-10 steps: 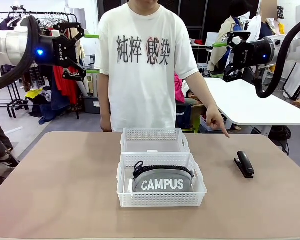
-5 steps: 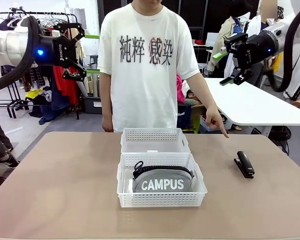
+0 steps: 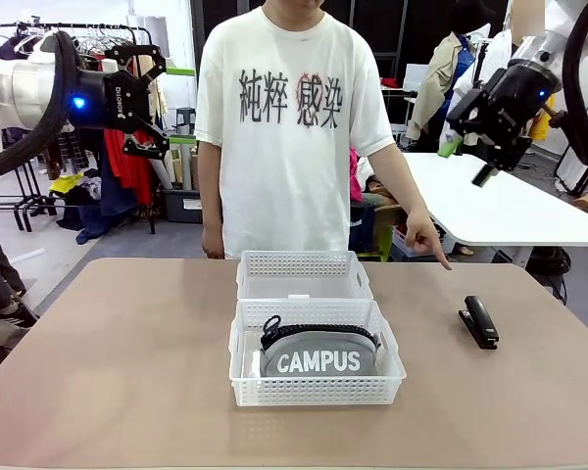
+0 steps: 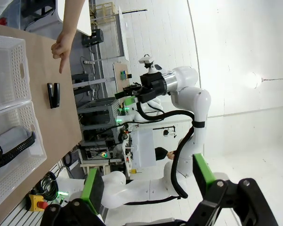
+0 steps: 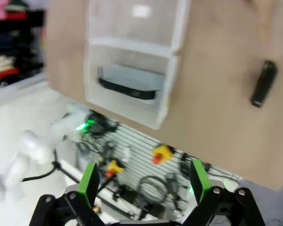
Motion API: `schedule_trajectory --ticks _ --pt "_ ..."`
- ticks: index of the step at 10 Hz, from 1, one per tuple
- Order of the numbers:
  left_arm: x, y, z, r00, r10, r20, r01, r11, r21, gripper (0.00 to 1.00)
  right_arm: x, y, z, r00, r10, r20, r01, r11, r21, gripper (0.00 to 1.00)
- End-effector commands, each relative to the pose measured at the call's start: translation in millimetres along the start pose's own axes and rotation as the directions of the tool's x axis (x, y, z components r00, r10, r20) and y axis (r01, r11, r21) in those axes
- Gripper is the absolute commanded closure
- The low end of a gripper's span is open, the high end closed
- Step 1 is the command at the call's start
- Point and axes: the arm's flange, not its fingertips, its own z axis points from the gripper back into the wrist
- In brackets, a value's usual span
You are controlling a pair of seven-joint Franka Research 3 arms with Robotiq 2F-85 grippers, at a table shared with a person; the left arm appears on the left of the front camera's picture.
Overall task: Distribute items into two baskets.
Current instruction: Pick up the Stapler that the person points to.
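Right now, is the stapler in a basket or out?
Out. The stapler lies on the table, apart from the near basket and the far basket, by the person's pointing hand.

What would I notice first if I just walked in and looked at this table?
The grey pouch printed CAMPUS lies in the nearer white basket at the middle of the table, with the second basket right behind it. On the right, a person's hand points down toward the black stapler lying on the table. High above, the left gripper and the right gripper hang open on either side.
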Motion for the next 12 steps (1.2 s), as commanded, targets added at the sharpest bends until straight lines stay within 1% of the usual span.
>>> schedule_trajectory --ticks 1,2,3,4,6,7,8,9,12 --pt "-1 -2 0 1.000 0.002 0.006 -0.002 1.000 -0.003 0.00 -4 -8 -25 0.998 -0.057 -0.003 0.055 0.980 -0.190 0.00" --pt "-1 -2 0 1.000 0.002 0.006 -0.002 1.000 -0.003 0.00 -7 -15 -33 0.999 -0.045 -0.005 0.042 0.961 -0.274 0.00" --pt "-1 -2 0 1.000 0.002 0.006 -0.002 1.000 -0.003 0.00 -14 -20 -45 0.999 -0.054 -0.005 0.050 0.950 -0.307 0.00" --pt "-1 -2 0 1.000 0.002 0.006 -0.002 1.000 -0.003 0.00 -19 -28 -55 0.998 -0.067 0.015 0.068 0.934 -0.352 0.00" --pt "-1 -2 0 1.000 0.002 0.006 -0.002 1.000 -0.003 0.00 -28 -48 -71 0.994 -0.110 0.026 0.112 0.928 -0.355 0.00" --pt "-1 -2 0 1.000 0.002 0.006 -0.002 1.000 -0.003 0.00 -32 -55 -73 0.991 -0.122 0.050 0.132 0.928 -0.350 0.00" --pt "-1 -2 0 1.000 0.002 0.006 -0.002 1.000 -0.003 0.00 -32 -55 -70 0.990 -0.138 0.042 0.144 0.959 -0.245 0.00" --pt "-1 -2 0 1.000 0.002 0.006 -0.002 1.000 -0.003 0.00 -21 -52 -69 0.996 -0.088 0.001 0.083 0.937 -0.340 0.00" --pt "-1 -2 0 1.000 0.002 0.006 -0.002 1.000 -0.003 0.00 -21 -52 -69 0.996 -0.088 0.001 0.083 0.937 -0.340 0.00"
